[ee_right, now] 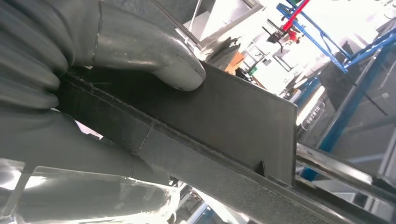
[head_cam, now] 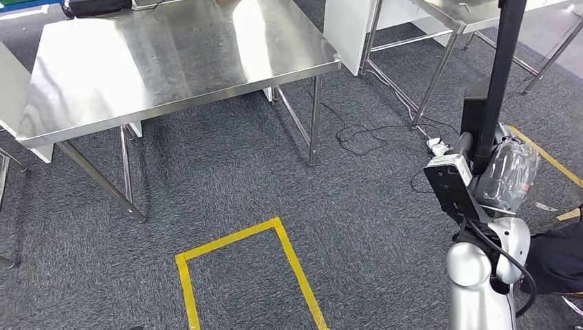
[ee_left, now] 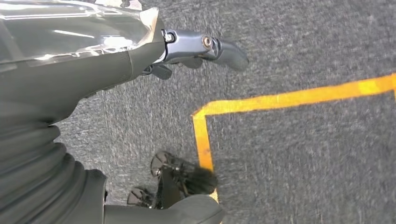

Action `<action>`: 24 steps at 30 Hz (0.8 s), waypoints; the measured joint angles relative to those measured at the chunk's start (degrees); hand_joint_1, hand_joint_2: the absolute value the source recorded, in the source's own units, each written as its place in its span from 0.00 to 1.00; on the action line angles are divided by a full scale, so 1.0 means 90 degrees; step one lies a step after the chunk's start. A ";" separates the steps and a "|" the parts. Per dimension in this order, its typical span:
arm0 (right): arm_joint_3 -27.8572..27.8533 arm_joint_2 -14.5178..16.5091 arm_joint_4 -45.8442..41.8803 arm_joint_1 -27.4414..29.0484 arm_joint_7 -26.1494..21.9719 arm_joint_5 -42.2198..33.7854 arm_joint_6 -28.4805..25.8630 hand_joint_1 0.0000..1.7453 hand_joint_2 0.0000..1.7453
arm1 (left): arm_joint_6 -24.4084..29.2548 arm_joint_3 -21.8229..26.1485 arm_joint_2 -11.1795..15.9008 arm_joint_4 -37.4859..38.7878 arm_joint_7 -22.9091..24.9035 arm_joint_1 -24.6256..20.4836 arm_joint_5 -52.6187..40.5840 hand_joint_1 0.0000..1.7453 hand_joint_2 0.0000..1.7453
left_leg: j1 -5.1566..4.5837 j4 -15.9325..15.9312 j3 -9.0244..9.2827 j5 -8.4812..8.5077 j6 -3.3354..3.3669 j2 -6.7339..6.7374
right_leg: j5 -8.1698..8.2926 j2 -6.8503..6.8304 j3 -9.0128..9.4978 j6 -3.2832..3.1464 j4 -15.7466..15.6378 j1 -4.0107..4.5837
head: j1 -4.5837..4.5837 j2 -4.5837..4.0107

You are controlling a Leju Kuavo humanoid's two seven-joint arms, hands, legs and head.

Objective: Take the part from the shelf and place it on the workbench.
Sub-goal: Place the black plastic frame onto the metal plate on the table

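Gripping a long black flat-sided part (head_cam: 496, 75), the right hand (head_cam: 505, 175) sits at about four o'clock in the head view, its thumb (ee_right: 154, 58) pressed on the part's broad face in the right wrist view and the part rising steeply toward one o'clock. The pickup therefore looks done, judging by the part being off any shelf and in hand. What remains is the carry and the set-down: the shiny stainless-steel workbench (head_cam: 172, 62) stands at about eleven o'clock, well apart from the part, with grey carpet and a loose black cable between. The left hand (ee_left: 187, 51) hangs over the carpet near the tape, holding nothing, its dark fingers loosely extended.
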 joint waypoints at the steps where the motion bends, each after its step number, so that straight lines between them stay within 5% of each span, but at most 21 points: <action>1: -0.0004 -0.0001 -0.0012 0.0001 0.0004 0.0001 0.0000 1.00 1.00 | 0.0001 0.0000 -0.0004 0.0001 0.0001 0.0001 -0.0001 0.00 1.00 | -0.0005 -0.0043 0.0062 -0.0018 0.0041 -0.0007 | 0.0005 0.0008 0.0023 0.0047 0.0018 0.0011 | -0.0006 0.0000; 4: -0.0018 -0.0018 -0.0042 -0.0008 0.0007 0.0002 -0.0002 1.00 1.00 | 0.0001 0.0002 -0.0007 0.0001 0.0000 -0.0004 0.0001 0.00 1.00 | 0.0036 -0.0149 0.0327 0.0044 0.0128 0.0005 | -0.0144 -0.0006 -0.0093 0.0107 0.0419 0.0007 | 0.0016 0.0000; 7: -0.0029 -0.0052 -0.0046 -0.0006 0.0020 0.0027 0.0000 1.00 1.00 | -0.0004 0.0002 -0.0018 0.0001 0.0001 -0.0023 -0.0001 0.00 1.00 | 0.0052 -0.0164 0.0410 -0.0016 0.0154 -0.0001 | -0.0539 -0.0012 -0.0822 0.0133 0.1546 -0.0021 | 0.0042 0.0000; 9: -0.0031 -0.0066 -0.0044 0.0026 0.0064 0.0089 0.0013 1.00 1.00 | -0.0007 0.0002 -0.0031 0.0002 0.0001 -0.0014 -0.0001 0.00 1.00 | 0.0057 -0.0160 0.0474 -0.0092 0.0138 -0.0023 | -0.0614 -0.0016 -0.1147 0.0178 0.1788 -0.0044 | 0.0046 0.0000; 10: -0.0032 -0.0072 -0.0044 0.0031 0.0093 0.0132 0.0023 1.00 1.00 | -0.0008 0.0002 -0.0036 0.0003 0.0001 -0.0009 -0.0001 0.00 1.00 | 0.0061 -0.0159 0.0532 -0.0141 0.0121 -0.0034 | -0.0483 -0.0020 -0.1131 0.0225 0.1560 -0.0058 | 0.0048 0.0000; 12: -0.0032 -0.0085 -0.0044 0.0026 0.0147 0.0221 0.0054 1.00 1.00 | -0.0004 0.0002 -0.0041 0.0003 0.0003 -0.0007 0.0000 0.00 1.00 | 0.0063 -0.0157 0.0658 -0.0258 0.0068 -0.0053 | 0.0065 -0.0038 -0.0877 0.0361 0.0693 -0.0083 | 0.0055 0.0000; 13: -0.0032 -0.0090 -0.0043 0.0018 0.0168 0.0254 0.0072 1.00 1.00 | 0.0001 0.0003 -0.0039 0.0003 0.0006 -0.0009 0.0002 0.00 1.00 | 0.0057 -0.0151 0.0714 -0.0320 0.0036 -0.0061 | 0.0257 -0.0056 -0.0767 0.0359 0.0332 -0.0088 | 0.0056 0.0000; 15: -0.0033 -0.0095 -0.0032 -0.0001 0.0205 0.0304 0.0120 1.00 1.00 | 0.0025 0.0004 -0.0035 0.0003 0.0018 -0.0012 0.0007 0.00 1.00 | 0.0032 -0.0128 0.0743 -0.0402 -0.0034 -0.0064 | 0.0466 -0.0089 -0.0665 0.0240 0.0034 -0.0071 | 0.0050 0.0000; 17: -0.0035 -0.0095 -0.0008 -0.0031 0.0230 0.0339 0.0152 1.00 1.00 | 0.0063 0.0005 -0.0028 0.0002 0.0030 -0.0018 0.0019 0.00 1.00 | 0.0026 -0.0068 0.0732 -0.0436 -0.0084 -0.0055 | 0.0474 -0.0087 -0.0629 0.0109 0.0033 -0.0079 | 0.0025 0.0000; 20: -0.0029 -0.0095 0.0055 -0.0149 0.0219 0.0358 0.0186 1.00 1.00 | 0.0124 0.0007 -0.0026 0.0002 0.0039 -0.0029 0.0070 0.00 1.00 | 0.0063 0.0634 0.0300 -0.0479 -0.0178 -0.0014 | 0.0427 -0.0077 -0.0551 0.0002 0.0024 -0.0118 | -0.0004 0.0000; 22: -0.0005 -0.0093 0.0157 -0.0249 0.0194 0.0346 0.0229 1.00 1.00 | 0.0163 0.0010 -0.0034 0.0003 0.0043 -0.0027 0.0121 0.00 1.00 | 0.0099 0.1388 -0.0241 -0.0736 -0.0246 0.0013 | 0.0362 -0.0072 -0.0497 -0.0049 0.0023 -0.0105 | -0.0010 0.0000; 24: 0.0023 -0.0091 0.0278 -0.0322 0.0182 0.0331 0.0254 1.00 1.00 | 0.0202 0.0016 -0.0038 0.0003 0.0043 -0.0019 0.0155 0.00 1.00 | 0.0118 0.1671 -0.0593 -0.0944 -0.0274 0.0021 | 0.0279 -0.0066 -0.0408 -0.0058 0.0024 -0.0094 | -0.0009 0.0000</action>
